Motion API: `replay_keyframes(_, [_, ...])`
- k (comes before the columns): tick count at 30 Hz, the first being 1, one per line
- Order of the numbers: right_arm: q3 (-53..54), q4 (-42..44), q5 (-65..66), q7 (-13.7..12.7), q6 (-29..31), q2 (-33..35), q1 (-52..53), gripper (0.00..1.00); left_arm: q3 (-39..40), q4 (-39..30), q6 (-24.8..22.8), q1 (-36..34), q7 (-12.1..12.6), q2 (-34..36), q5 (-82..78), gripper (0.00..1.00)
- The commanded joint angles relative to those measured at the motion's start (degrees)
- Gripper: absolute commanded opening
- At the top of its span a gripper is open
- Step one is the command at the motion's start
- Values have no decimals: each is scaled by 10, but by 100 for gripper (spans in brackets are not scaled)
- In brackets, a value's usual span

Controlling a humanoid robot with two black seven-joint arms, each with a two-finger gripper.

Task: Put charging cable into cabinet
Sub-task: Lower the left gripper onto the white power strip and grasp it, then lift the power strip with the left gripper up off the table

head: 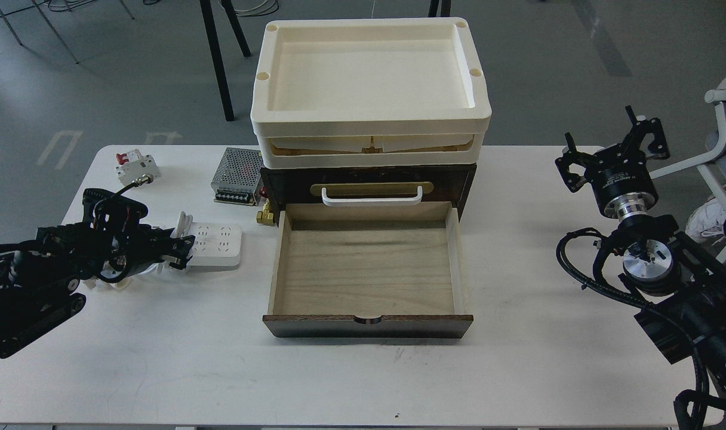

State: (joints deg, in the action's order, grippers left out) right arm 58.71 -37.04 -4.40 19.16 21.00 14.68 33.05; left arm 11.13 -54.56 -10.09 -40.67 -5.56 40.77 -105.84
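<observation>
The charging cable, a flat white power strip with its cord looped at the left end, lies on the table left of the cabinet. The cabinet's pale wood drawer is pulled open toward me and holds nothing. My left gripper is at the strip's left end, its dark fingers on either side of the cord loops. I cannot make out whether they grip. My right gripper is open and empty, raised over the table's far right edge.
A cream tray sits on the cabinet. A perforated metal power-supply box, a small white breaker with a red switch and a brass fitting lie behind the strip. A small white fitting lies under my left arm.
</observation>
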Motion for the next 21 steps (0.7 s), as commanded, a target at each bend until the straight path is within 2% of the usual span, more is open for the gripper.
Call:
replay_keyframes(1, [0, 0, 0, 0, 0, 0, 0, 100, 6, -2, -20, -5, -1, 3, 0, 11])
replay_keyframes(3, [0, 0, 0, 0, 0, 0, 0, 100, 8, -6, -23, -6, -4, 8, 8, 7])
replay_keyframes(7, [0, -1, 0, 0, 0, 0, 0, 100, 22, -15, -24, -15, -16, 34, 51, 7])
replay_keyframes(14, [0, 0, 0, 0, 0, -1, 0, 100, 35, -99, -39, -66, -39, 141, 107, 7])
replay_keyframes(18, [0, -1, 1, 0, 0, 0, 0, 100, 62, -124, -69, -103, -75, 208, 121, 7])
replay_keyframes(21, [0, 0, 1, 0, -1, -1, 0, 100, 93, -124, -92, -139, -87, 238, 122, 7])
